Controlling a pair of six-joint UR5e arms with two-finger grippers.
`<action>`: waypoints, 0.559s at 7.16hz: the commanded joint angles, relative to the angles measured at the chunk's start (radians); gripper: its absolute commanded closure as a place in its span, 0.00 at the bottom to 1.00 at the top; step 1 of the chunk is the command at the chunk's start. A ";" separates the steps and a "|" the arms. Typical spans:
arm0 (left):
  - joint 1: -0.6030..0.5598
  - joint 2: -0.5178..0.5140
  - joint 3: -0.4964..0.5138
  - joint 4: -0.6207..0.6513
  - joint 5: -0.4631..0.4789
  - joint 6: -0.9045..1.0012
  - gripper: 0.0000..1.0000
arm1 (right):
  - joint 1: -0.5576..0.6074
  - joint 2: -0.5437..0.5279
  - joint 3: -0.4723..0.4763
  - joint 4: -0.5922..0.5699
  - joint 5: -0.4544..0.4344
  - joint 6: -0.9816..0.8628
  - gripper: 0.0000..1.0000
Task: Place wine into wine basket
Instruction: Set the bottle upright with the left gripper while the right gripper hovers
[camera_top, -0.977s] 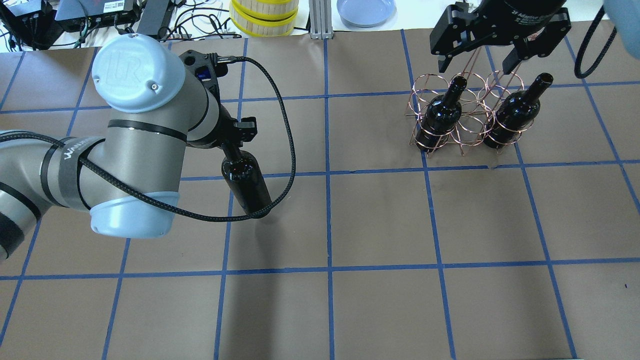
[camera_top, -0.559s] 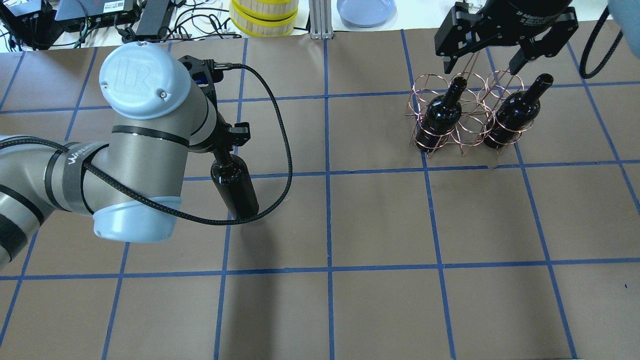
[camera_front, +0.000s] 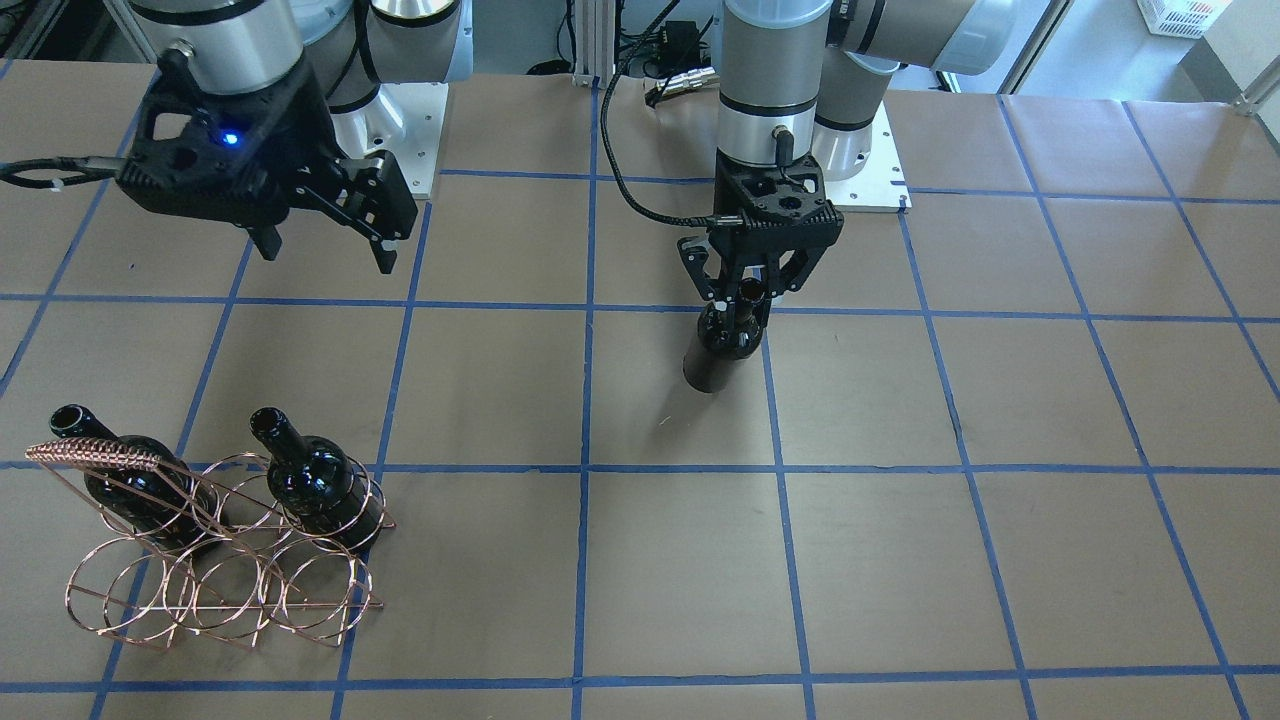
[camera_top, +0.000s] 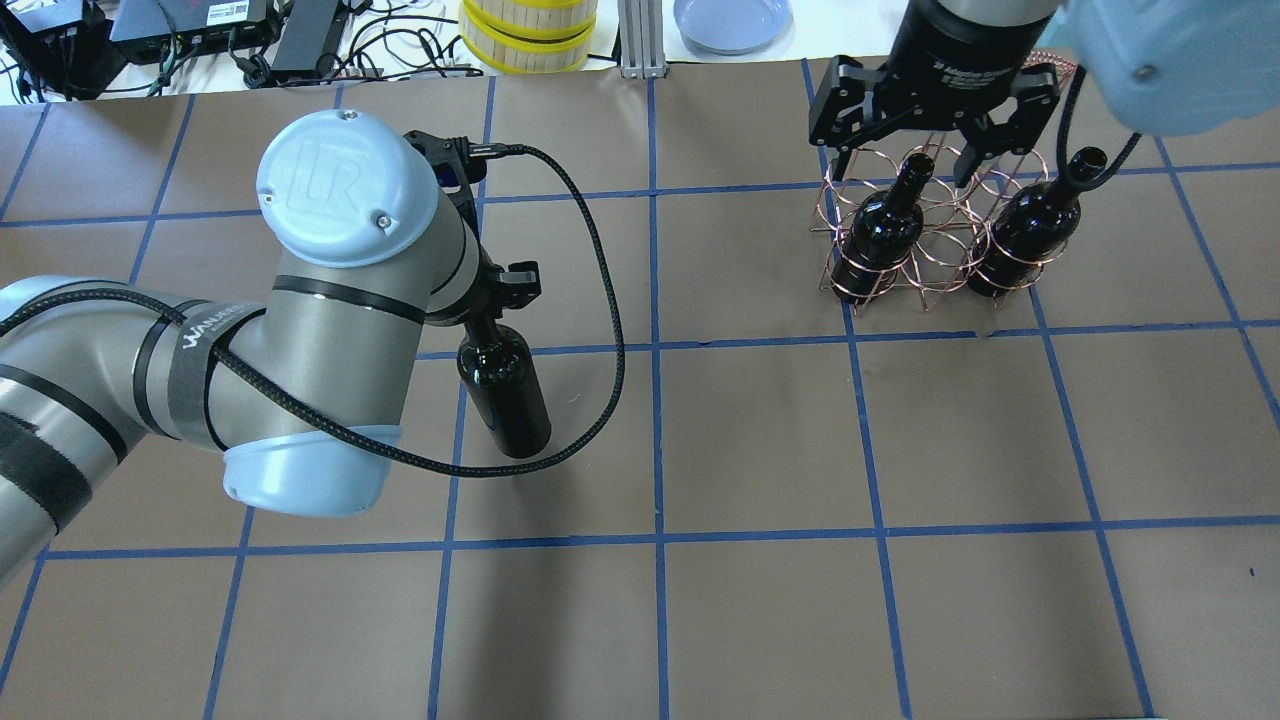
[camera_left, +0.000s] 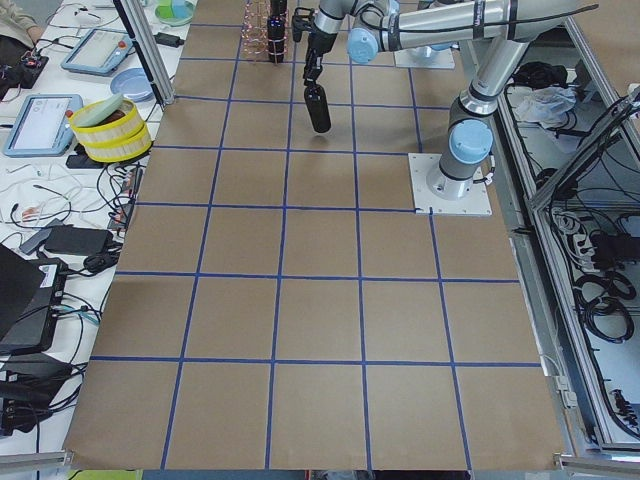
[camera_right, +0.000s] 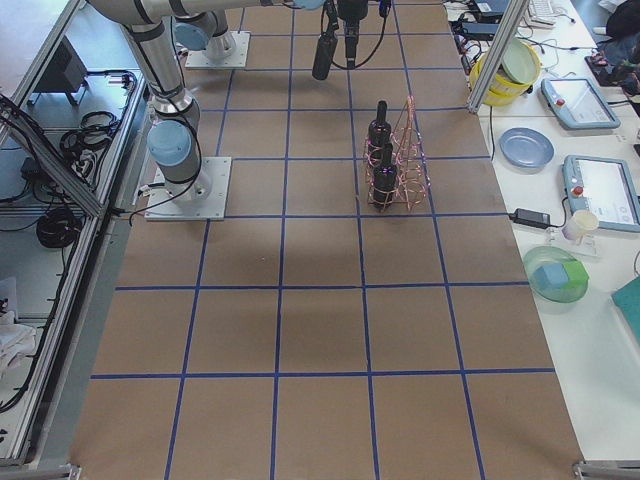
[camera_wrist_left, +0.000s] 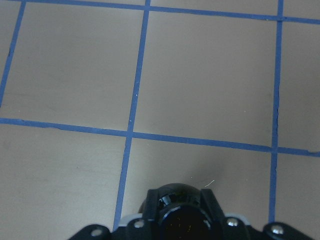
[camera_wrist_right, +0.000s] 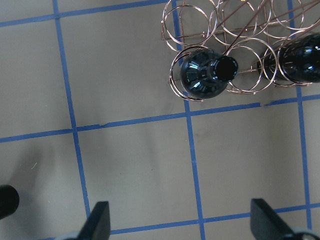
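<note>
1. Nearest us, the left gripper (camera_front: 750, 297) is closed narrow on the neck of the wine (camera_top: 505, 395). The bottle hangs tilted and, we judge, just clear of the surface (camera_top: 760, 440). It is about midway between the near and far edges and well apart from the rack.
2. As we read it, the step in hand is carrying that bottle across to our right. We would bring it vertical and keep it high enough for its base to clear the top rings. A neck grip lets a heavy, glossy bottle swing or slip, so we would move it smoothly.
3. Farther out, the right gripper (camera_front: 326, 252) hovers on the near side of the basket, spread wide, holding and touching nothing.
4. Farthest, by the far edge, the wine basket (camera_top: 925, 255) carries a left-end bottle (camera_top: 880, 232) and a right-end bottle (camera_top: 1025, 232). The middle rings between them look free, so we would centre over those and lower straight down.
</note>
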 joint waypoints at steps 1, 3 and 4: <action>-0.022 0.005 -0.030 0.011 0.002 -0.011 0.95 | 0.035 0.028 0.000 -0.005 -0.004 0.040 0.00; -0.022 0.000 -0.028 0.047 0.017 -0.016 0.96 | 0.038 0.025 0.035 -0.011 0.000 0.039 0.00; -0.022 0.001 -0.029 0.051 0.018 -0.016 0.96 | 0.038 0.025 0.037 -0.012 0.002 0.040 0.00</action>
